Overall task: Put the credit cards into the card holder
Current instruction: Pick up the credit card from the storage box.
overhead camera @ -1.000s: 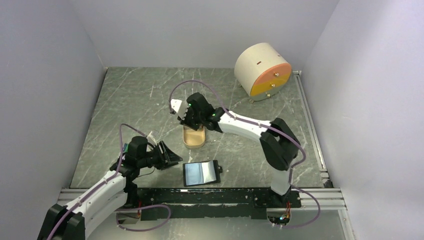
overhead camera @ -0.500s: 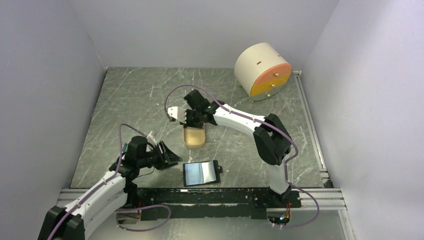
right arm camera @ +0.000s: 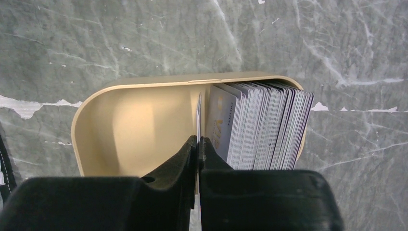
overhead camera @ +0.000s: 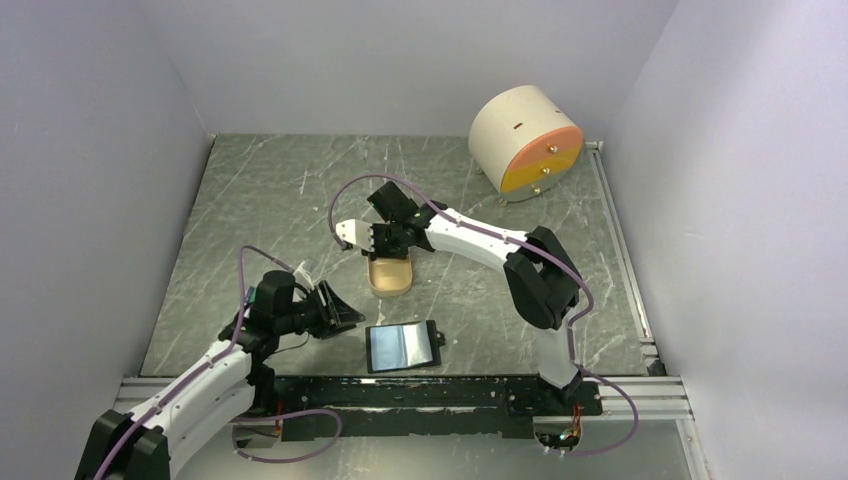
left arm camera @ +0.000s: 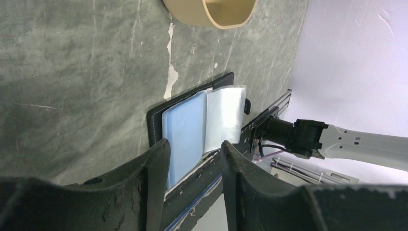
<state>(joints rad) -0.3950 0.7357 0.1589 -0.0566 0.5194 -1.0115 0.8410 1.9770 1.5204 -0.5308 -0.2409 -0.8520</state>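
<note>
- Here, the right claw (right arm camera: 198, 143) pinches shut on a single card (right arm camera: 198, 113), held on edge over the tan tray (right arm camera: 120, 89). The card sits just beside the remaining credit cards (right arm camera: 264, 125), which stand packed against the tray's back end.
- The claw takes only a narrow bite at the card's edge. A thin, slick card could well slip or swivel as the arm swings, dropping into the tray or onto the table (overhead camera: 280, 190).
- The neighbouring card stands almost against the held one and might drag up with it, then fall loose.
- The card holder (overhead camera: 402, 346) lies unfolded near the table's front edge, well apart from the tray, its glossy pockets facing up.
- The left claw (left arm camera: 195, 147) hovers just beside the holder, jaws apart and empty. Nothing pins the holder, so a card pushed at a pocket mouth may shove it along or buckle the flimsy sleeve.
</note>
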